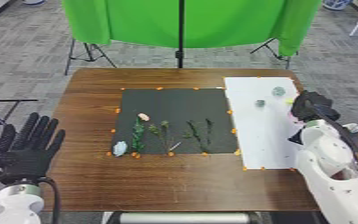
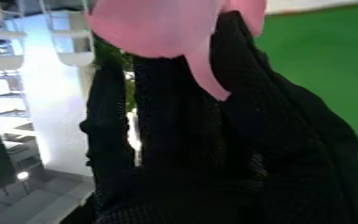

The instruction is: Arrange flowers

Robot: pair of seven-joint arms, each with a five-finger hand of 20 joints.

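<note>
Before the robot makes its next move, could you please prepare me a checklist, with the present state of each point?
1. Left hand away from the dark mat: ok, at the table's left edge, fingers straight.
2. Right hand near the white sheet: ok, at its right edge.
3. Pink petals at the right hand: ok, right up against the glove.
4. Grip firm enough to move: cannot tell.
5. Green stems gathered into an arrangement: not ok, they lie side by side on the dark mat.
</note>
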